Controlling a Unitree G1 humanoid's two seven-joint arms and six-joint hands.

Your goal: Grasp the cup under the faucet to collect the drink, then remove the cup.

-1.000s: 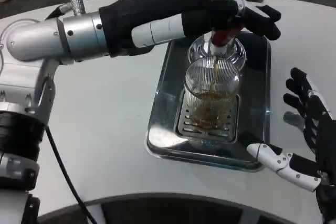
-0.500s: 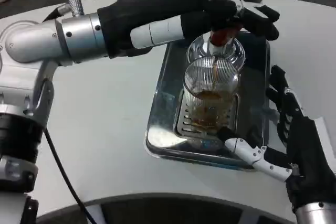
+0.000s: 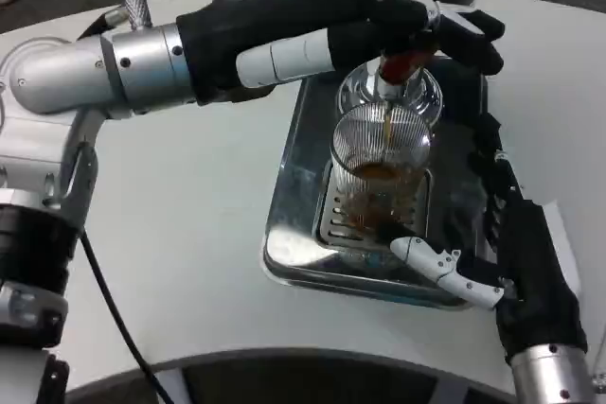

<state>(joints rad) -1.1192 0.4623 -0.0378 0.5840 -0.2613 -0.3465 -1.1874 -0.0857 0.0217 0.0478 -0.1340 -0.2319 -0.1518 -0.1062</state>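
Standing on the slotted grate of a shiny steel drip tray (image 3: 294, 186), the ribbed clear glass cup (image 3: 381, 177) sits right under the faucet (image 3: 398, 68) — a thin brown stream falls into it, and dark drink fills its lower part. The tray is rectangular with rounded, raised rims and rests on the smooth white table (image 3: 189, 234), whose curved near edge runs just below the tray. The left hand (image 3: 417, 26) reaches across from the left (black sleeve over a silver forearm) and rests on the red tap lever, fingers curled over it. The right hand (image 3: 497, 234) lies along the tray's right rim, fingers apart and holding nothing — dark fingers stretch up beside the cup without touching it, a white finger points toward its base. Bare table lies to the tray's left.
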